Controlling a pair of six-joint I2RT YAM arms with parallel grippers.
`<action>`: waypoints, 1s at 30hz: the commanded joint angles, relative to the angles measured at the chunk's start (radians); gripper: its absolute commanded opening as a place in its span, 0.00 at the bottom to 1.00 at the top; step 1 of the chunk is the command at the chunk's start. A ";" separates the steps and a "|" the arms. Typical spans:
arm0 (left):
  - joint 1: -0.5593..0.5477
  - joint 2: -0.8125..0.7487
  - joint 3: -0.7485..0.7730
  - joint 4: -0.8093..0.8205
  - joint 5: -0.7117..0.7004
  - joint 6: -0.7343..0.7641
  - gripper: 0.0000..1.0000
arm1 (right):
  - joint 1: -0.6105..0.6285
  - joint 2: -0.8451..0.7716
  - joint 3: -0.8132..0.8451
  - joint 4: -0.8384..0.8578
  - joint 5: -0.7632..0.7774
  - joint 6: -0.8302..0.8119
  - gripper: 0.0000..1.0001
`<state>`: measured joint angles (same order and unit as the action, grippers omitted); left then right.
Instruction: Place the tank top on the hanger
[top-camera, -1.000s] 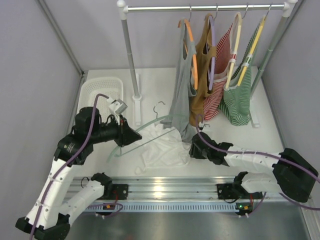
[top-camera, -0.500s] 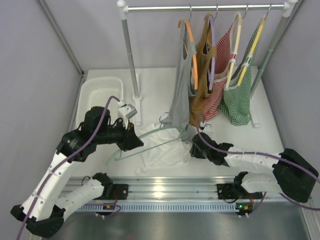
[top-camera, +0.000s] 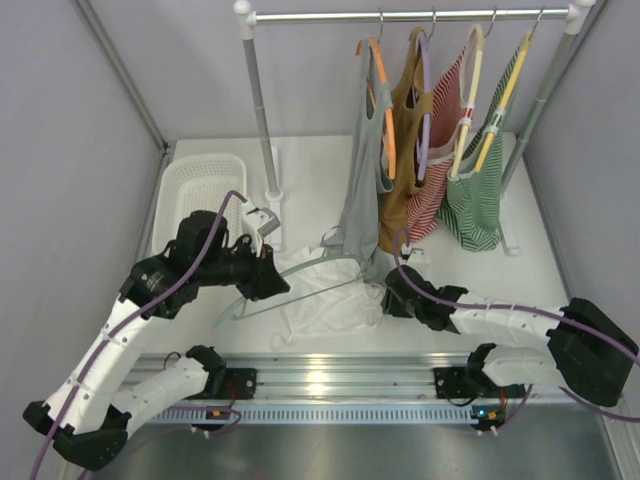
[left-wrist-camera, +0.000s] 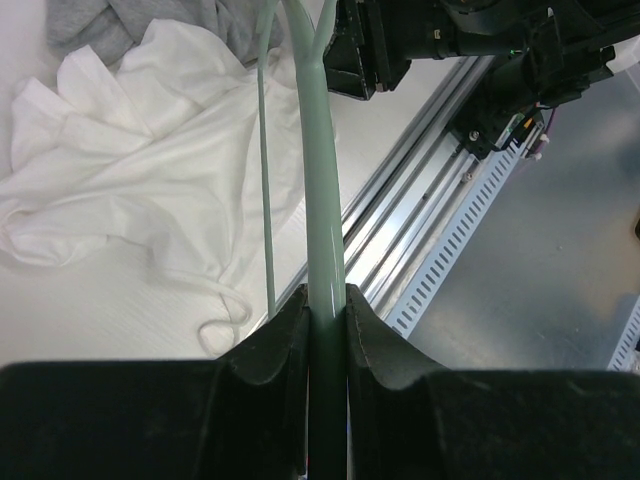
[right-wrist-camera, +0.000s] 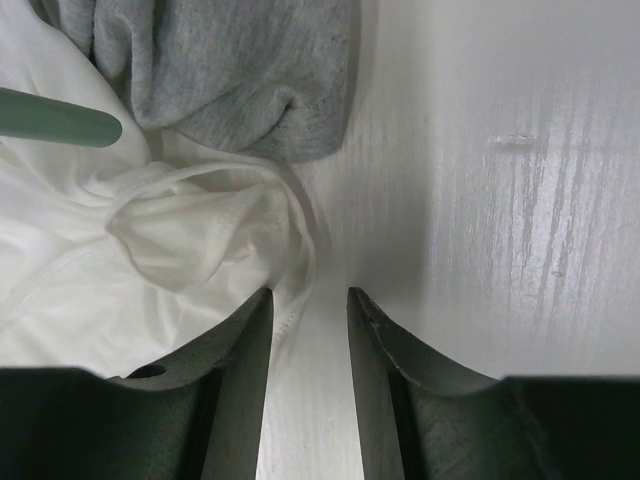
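Observation:
The white tank top (top-camera: 325, 300) lies crumpled on the table at centre front; it also shows in the left wrist view (left-wrist-camera: 140, 170) and the right wrist view (right-wrist-camera: 120, 270). The pale sage-green hanger (top-camera: 300, 270) is held over most of the top's width, hook toward the hanging clothes. My left gripper (top-camera: 272, 280) is shut on one hanger arm (left-wrist-camera: 322, 200). My right gripper (top-camera: 388, 297) is open at the top's right edge, its left finger touching the white hem (right-wrist-camera: 290, 300). The hanger's tip (right-wrist-camera: 60, 118) shows at the upper left there.
A clothes rail (top-camera: 410, 15) at the back carries a grey top on an orange hanger (top-camera: 362, 190), plus brown (top-camera: 405, 140), red-striped (top-camera: 440, 170) and green-striped tops (top-camera: 475, 200). The grey hem (right-wrist-camera: 240, 70) hangs just beyond my right gripper. A white basket (top-camera: 203, 190) stands at back left.
My left gripper has turned the hanger slightly, over the white top. The right gripper has barely moved.

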<state>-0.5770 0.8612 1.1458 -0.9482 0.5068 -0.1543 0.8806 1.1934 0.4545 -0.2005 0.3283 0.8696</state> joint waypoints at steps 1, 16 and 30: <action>-0.006 -0.007 0.045 0.026 0.004 0.007 0.00 | -0.009 -0.029 -0.002 -0.048 0.020 0.006 0.37; -0.007 0.006 0.034 0.035 0.002 0.004 0.00 | 0.011 -0.121 -0.022 -0.088 -0.037 0.000 0.39; -0.012 -0.004 0.003 0.052 0.004 -0.014 0.00 | 0.115 0.047 0.073 -0.086 -0.017 0.055 0.38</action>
<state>-0.5835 0.8711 1.1461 -0.9447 0.5034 -0.1574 0.9749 1.2194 0.4973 -0.2695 0.2989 0.8986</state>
